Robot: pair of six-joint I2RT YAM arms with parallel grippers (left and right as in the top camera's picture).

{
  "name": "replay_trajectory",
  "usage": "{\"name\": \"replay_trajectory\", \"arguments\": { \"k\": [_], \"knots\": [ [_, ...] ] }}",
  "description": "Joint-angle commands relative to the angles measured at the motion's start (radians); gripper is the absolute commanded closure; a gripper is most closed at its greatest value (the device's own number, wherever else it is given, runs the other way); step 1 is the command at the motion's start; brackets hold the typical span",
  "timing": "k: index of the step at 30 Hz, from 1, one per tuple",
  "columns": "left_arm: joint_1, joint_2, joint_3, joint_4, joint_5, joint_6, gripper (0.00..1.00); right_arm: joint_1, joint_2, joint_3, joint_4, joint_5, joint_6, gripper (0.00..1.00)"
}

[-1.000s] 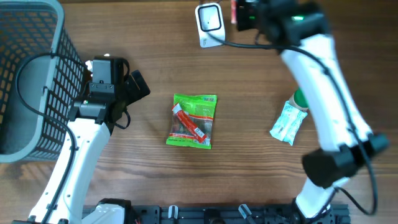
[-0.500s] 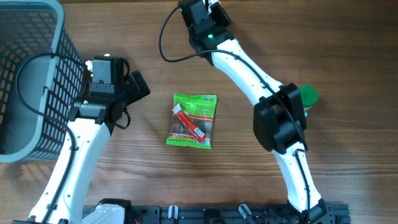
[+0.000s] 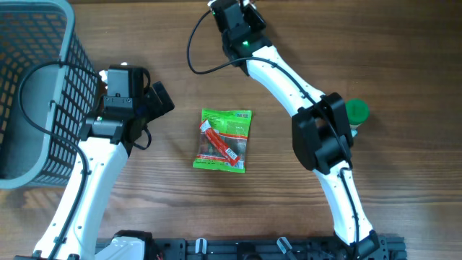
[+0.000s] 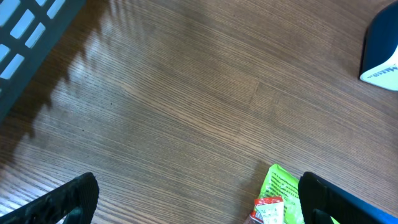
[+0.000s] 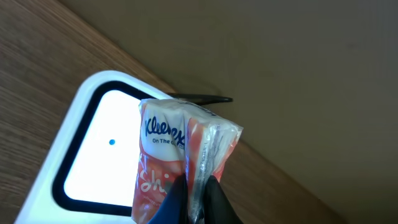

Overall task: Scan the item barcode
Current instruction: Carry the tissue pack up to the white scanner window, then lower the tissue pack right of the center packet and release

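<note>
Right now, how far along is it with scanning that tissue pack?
Pickup looks done: the right tool is shut on the Kleenex pack. In hand: holding it in front of the lit scanner. Left: I cannot tell if it registered; the green snack packet lies ungripped.

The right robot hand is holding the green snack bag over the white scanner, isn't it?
Not quite. The right gripper is holding a pink and white Kleenex tissue pack over the white scanner, as the right wrist view shows. The green snack bag lies flat on the table in the overhead view, with no gripper touching it.
</note>
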Motion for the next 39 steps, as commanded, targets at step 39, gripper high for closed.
{"name": "replay_trajectory", "arguments": {
  "k": [39],
  "knots": [
    [0.006, 0.001, 0.008, 0.000, -0.010, 0.002, 0.00, -0.388, -0.439, -0.570, -0.718, -0.643, 0.540, 0.96]
  ]
}}
